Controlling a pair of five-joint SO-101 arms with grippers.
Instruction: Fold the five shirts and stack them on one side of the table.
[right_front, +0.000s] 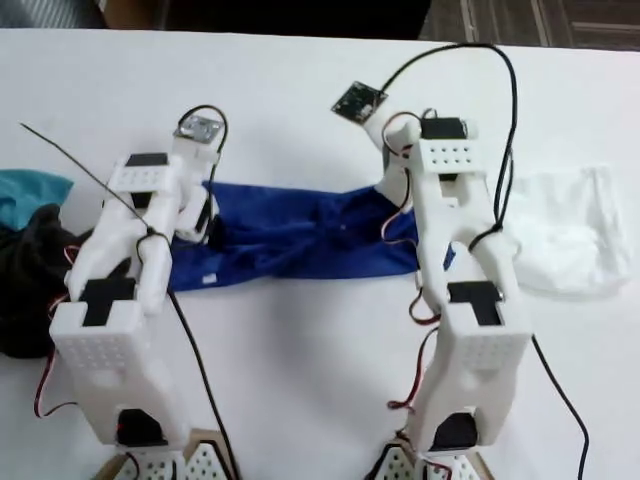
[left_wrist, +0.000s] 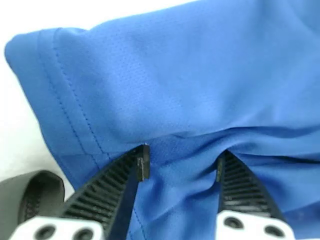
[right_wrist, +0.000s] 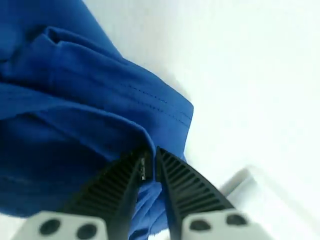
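**Both grippers on the blue shirt**

We see a white table (right_front: 300, 370) with a blue shirt (right_front: 290, 235) lying crumpled in a long band across its middle, reaching from one of the 2 arms to the other. A white shirt (right_front: 565, 240) lies folded near the table's right edge, just beside the blue one. At the left edge a black shirt (right_front: 30, 280) sits heaped, with a teal shirt (right_front: 25, 195) touching it on the far side. The left gripper (left_wrist: 181, 167) is down on the blue shirt's left end, jaws spread, tips against the cloth near a stitched hem. The right gripper (right_wrist: 150, 165) is at the right end, jaws nearly together, pinching a fold of the blue shirt.
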